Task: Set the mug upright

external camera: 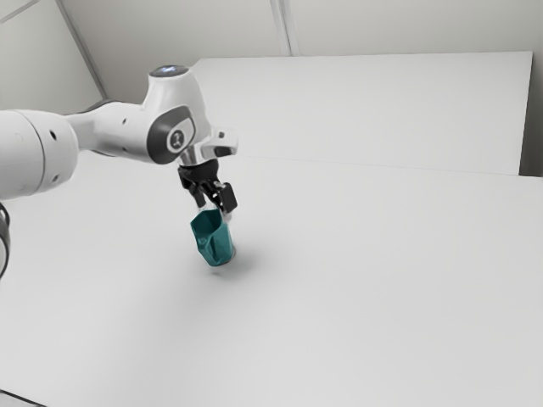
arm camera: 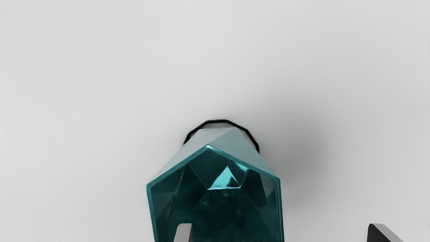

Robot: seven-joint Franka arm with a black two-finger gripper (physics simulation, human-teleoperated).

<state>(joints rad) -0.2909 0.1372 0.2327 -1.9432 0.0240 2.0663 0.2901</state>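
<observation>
Mug of teal, faceted, glossy material (external camera: pixel 215 242), in the exterior view, is at the table (external camera: pixel 356 280), just below the black two-finger gripper (external camera: pixel 215 210); it looks upright, its mouth facing up (whether its base touches the tabletop, I cannot tell). In the wrist view, my fingers (arm camera: pixel 184 233) stand wide apart, one over the mug's open mouth and the other outside the rim, with a dark, thin, curved edge (arm camera: pixel 217 120) showing beyond the mug's body.

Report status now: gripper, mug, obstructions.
Gripper open, fingers apart at the mouth. Teal mug upright, not gripped. No obstruction seen.
</observation>
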